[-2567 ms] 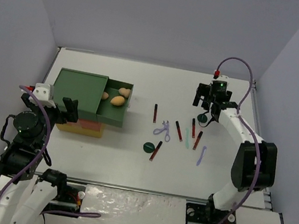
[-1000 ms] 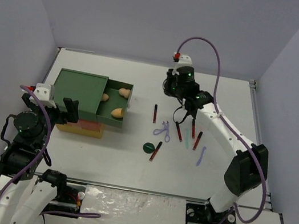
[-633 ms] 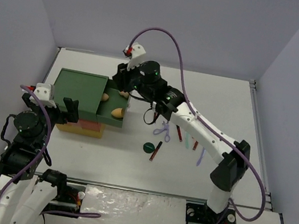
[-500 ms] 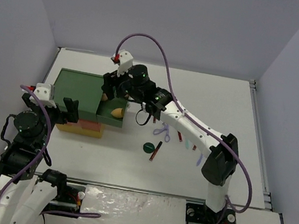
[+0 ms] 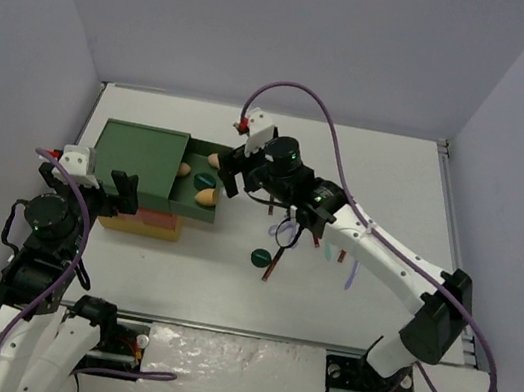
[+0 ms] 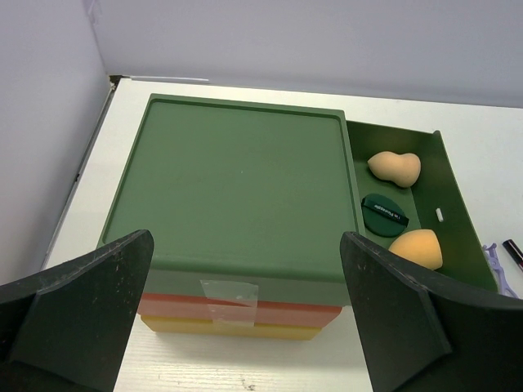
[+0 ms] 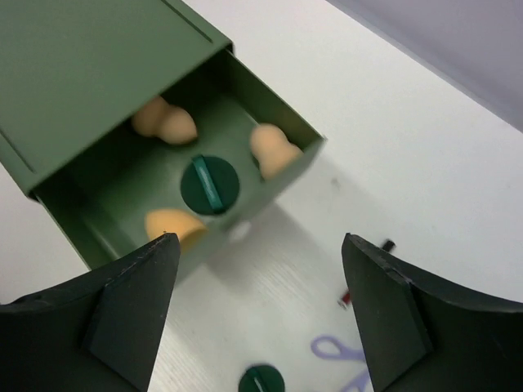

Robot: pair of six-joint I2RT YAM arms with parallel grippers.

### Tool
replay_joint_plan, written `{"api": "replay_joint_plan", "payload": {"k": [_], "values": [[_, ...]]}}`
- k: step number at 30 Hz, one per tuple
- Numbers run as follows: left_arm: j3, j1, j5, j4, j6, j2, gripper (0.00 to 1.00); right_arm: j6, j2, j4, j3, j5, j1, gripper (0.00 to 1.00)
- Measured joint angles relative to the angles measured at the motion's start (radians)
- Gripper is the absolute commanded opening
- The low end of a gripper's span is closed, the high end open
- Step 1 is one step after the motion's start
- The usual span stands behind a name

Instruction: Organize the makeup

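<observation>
The green drawer [image 5: 216,210] stands pulled out of the stacked box [image 5: 139,156]. In it lie three peach sponges [image 7: 163,121] [image 7: 274,149] [image 7: 176,224] and a dark green disc [image 7: 208,184] [image 5: 205,181]. My right gripper [image 5: 233,173] [image 7: 257,310] hovers open and empty just right of the drawer. A second green disc [image 5: 260,257], the lavender scissor-like tool [image 5: 284,230] and a dark-red stick [image 5: 271,264] lie on the table; my right arm hides other sticks. My left gripper [image 6: 245,327] is wide open at the box's near side, holding nothing.
The box has red and yellow drawers [image 6: 245,314] under the green one, both closed, with tape across their fronts. A lavender stick [image 5: 353,271] lies beside my right arm. Walls close the table in at the left, back and right.
My right arm swung from the right to the drawer, opened its jaws, and a green disc now lies in the drawer. It has since drawn back slightly right. The left arm stayed still.
</observation>
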State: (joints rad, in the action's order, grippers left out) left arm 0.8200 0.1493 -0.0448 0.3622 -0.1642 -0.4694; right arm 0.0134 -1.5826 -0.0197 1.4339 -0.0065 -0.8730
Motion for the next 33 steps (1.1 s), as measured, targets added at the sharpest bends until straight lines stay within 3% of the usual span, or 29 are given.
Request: {"api": "replay_joint_plan", "payload": {"k": [4,8,15,25,30,33], "values": [[0.000,0.000,0.000,0.000,0.000,0.000,0.97,-0.010,0.143,0.034,-0.155,0.039,0.027,0.75],[0.000,0.000,0.000,0.000,0.000,-0.002,0.97,-0.008,0.178,0.055,-0.288,0.034,0.033,0.75],[0.000,0.000,0.000,0.000,0.000,-0.005,0.97,0.037,0.054,0.065,-0.461,-0.025,0.031,0.75],[0.000,0.000,0.000,0.000,0.000,-0.008,0.97,0.088,-0.086,-0.022,-0.525,-0.034,0.020,0.72],[0.000,0.000,0.000,0.000,0.000,-0.009,0.97,0.105,-0.124,-0.067,-0.545,-0.028,0.019,0.59],[0.000,0.000,0.000,0.000,0.000,-0.008,0.97,0.114,-0.132,-0.094,-0.546,-0.014,0.018,0.42]]}}
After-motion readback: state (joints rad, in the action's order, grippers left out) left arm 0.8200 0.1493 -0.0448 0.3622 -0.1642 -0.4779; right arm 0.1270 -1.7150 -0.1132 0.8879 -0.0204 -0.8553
